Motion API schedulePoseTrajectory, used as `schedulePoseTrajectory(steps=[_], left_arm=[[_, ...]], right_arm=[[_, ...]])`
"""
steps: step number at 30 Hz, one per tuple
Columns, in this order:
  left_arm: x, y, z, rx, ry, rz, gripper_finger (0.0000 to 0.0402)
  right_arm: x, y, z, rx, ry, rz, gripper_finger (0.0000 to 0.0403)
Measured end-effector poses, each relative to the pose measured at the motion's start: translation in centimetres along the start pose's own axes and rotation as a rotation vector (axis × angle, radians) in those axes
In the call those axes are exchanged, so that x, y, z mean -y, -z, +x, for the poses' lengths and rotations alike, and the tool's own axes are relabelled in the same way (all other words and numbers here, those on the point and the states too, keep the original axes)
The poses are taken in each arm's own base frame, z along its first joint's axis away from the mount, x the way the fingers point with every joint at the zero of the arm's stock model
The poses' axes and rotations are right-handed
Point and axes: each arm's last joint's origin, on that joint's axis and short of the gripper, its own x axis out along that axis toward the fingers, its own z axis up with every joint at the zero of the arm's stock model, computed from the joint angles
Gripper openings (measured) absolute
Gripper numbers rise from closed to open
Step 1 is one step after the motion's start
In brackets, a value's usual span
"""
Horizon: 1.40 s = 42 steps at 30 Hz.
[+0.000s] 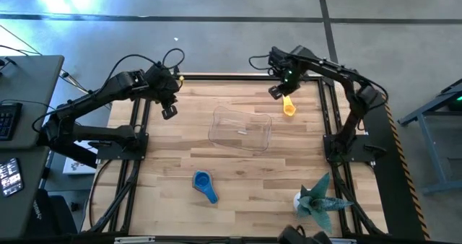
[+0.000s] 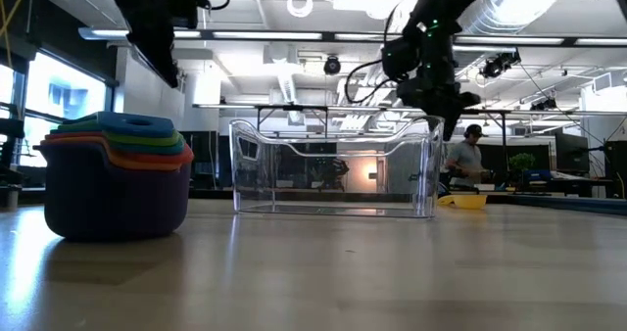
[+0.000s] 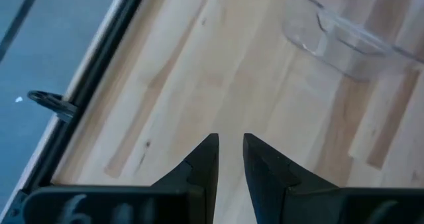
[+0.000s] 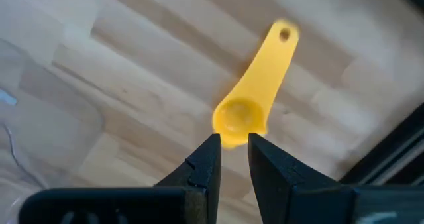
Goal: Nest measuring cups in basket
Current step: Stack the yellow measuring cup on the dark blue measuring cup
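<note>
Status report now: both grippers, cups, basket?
Right gripper above yellow cup, nothing held. Left gripper idle. Basket empty. Nothing blocking.

Clear glossy plastic basket, smooth pale wood-plank table, matt yellow plastic cup.

Yellow cup; blue-topped stack of cups; clear basket; teal-green potted plant.

Overhead camera straight down, low camera level across table, both sharing clear basket, wrist cameras close
</note>
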Motion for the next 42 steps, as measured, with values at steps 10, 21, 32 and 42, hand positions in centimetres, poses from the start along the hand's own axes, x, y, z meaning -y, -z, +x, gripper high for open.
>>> schedulePoseTrajectory(steps=[10,21,32,42], left_arm=[[-1.3,-0.1,0.0,0.026,-0.041,-0.016,0.0060],[-2.1,-0.2,0.0,0.058,-0.068,-0.048,0.0060],[-2.1,-0.2,0.0,0.058,-0.068,-0.048,0.0060],[-2.1,-0.2,0.0,0.058,-0.068,-0.048,0.0060]], right_arm=[[-0.7,3.7,2.4,-0.041,0.004,0.078,0.0070],[-3.8,4.1,4.2,0.077,0.014,0.075,0.0117],[-3.0,5.2,7.7,0.080,0.107,0.171,0.0122],[-2.6,5.6,10.2,0.127,0.093,0.173,0.0122]])
